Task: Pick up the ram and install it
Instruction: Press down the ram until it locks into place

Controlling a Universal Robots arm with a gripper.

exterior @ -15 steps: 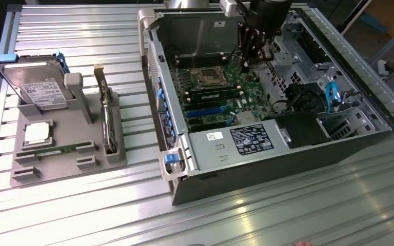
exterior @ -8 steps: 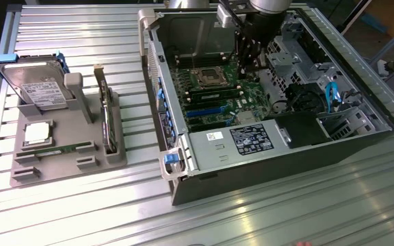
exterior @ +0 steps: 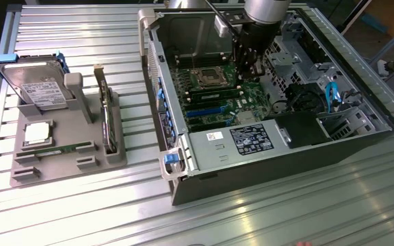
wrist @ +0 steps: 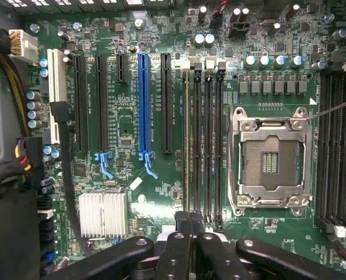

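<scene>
Looking down into an open black tower computer case [exterior: 286, 154] lying on its side on the ribbed aluminium worktop [exterior: 286, 215]. Got the arm's black two-finger hand [exterior: 243, 72] reaching down inside that case, right over the green motherboard [wrist: 132, 134]. Shut all the way, with nothing gripped as far as can be told. Parked at one end of the bank of four black memory slots in the case, near the empty silver processor socket [wrist: 271, 158].

Now for the ram [wrist: 187, 140]: long thin green stick, standing in the slot of that bank furthest from the socket, seen edge-on as a pale line. Can't say whether clicked fully home, or whether touched by the hand at its end.

Also spotted on the board inside the case: a long blue expansion slot [wrist: 142, 99] and a small silver finned heatsink [wrist: 102, 214].

Outside the case, on the exterior view's left, got a grey plastic parts holder [exterior: 80, 169] carrying:
- a second green memory stick [exterior: 53, 150], standing on its long edge
- a square silver processor chip [exterior: 36, 132]
- a silver hard drive [exterior: 39, 87], propped upright
- a dark expansion card [exterior: 106, 118], standing on edge

All of that well apart from the hand.
</scene>
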